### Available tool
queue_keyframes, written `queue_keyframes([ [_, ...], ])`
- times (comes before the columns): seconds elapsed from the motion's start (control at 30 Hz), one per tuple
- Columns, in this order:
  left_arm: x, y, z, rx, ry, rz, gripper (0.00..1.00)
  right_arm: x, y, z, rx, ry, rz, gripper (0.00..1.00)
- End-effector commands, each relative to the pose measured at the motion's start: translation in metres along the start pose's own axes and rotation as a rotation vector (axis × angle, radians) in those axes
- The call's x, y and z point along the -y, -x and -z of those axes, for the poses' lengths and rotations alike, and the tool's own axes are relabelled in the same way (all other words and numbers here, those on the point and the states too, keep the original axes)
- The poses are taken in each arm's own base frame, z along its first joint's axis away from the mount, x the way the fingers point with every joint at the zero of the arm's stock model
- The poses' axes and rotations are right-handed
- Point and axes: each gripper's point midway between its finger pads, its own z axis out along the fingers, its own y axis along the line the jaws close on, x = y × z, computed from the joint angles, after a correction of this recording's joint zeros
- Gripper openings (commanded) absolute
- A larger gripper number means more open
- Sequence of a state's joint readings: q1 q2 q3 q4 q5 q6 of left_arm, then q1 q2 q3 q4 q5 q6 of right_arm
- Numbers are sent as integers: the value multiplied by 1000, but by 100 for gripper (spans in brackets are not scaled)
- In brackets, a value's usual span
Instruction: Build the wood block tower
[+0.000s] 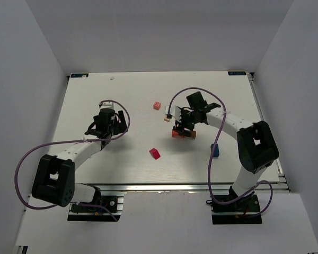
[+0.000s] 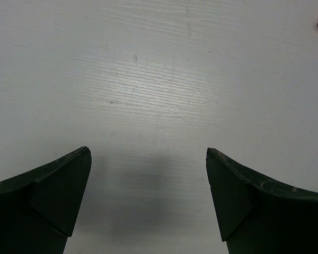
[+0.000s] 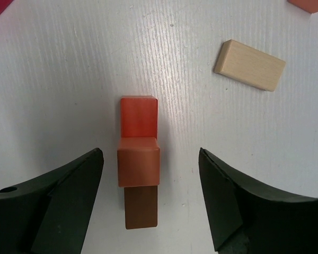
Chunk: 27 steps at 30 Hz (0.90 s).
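Note:
In the right wrist view an orange-red block [image 3: 139, 116] and a brown block [image 3: 141, 207] lie end to end on the white table, with a salmon cube [image 3: 138, 161] resting on top across their joint. My right gripper [image 3: 150, 154] is open, its fingers on either side of this small stack without touching it. In the top view the right gripper [image 1: 184, 128] hovers over the orange-red [image 1: 175, 134] and brown [image 1: 192, 135] blocks. My left gripper [image 2: 147, 152] is open and empty over bare table, at the left in the top view [image 1: 107, 129].
A tan bar [image 3: 249, 65] lies loose beyond the stack, also seen from above [image 1: 167, 119]. A pink-orange cube [image 1: 157, 105] sits farther back. A magenta-red block [image 1: 155, 153] lies front centre, and a blue block [image 1: 215, 150] by the right arm.

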<state>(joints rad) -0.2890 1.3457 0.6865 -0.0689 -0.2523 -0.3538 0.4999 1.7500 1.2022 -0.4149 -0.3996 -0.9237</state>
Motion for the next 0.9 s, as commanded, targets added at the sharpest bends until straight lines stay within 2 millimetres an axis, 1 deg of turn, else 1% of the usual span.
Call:
queue_keyframes([
  [0.0,11,26,8,50,-47,-1,98,12,23,6,53,-27,39,79],
  [0.07,11,30,10,62,-48,2,98,12,25,5,56,-20,37,89],
  [0.2,10,33,10,67,-40,0,98,13,40,11,98,-8,46,89],
  [0.27,11,33,10,61,-46,-1,98,15,51,16,123,-11,49,89],
  [0.3,13,36,11,67,-51,0,98,17,55,19,132,-16,52,89],
  [0.47,19,47,13,96,-78,11,98,32,80,37,199,-82,38,89],
  [0.57,25,52,15,108,-104,22,98,43,100,48,268,-144,0,89],
  [0.6,28,53,16,106,-118,25,98,49,102,51,274,-177,-18,89],
  [0.63,29,54,18,111,-130,30,98,58,115,59,331,-228,-57,89],
  [0.67,32,57,20,126,-146,40,98,62,122,62,363,-250,-73,89],
  [0.7,34,58,22,135,-158,48,98,67,120,62,368,-287,-107,89],
  [0.73,34,60,27,149,-168,65,98,78,132,68,429,-328,-158,89],
  [0.77,32,60,28,152,-158,75,98,85,138,71,462,-353,-179,89],
  [0.8,30,62,30,159,-146,85,98,97,142,75,474,-400,-205,89],
  [0.87,27,66,33,172,-131,104,98,109,150,69,502,-401,-276,89],
])
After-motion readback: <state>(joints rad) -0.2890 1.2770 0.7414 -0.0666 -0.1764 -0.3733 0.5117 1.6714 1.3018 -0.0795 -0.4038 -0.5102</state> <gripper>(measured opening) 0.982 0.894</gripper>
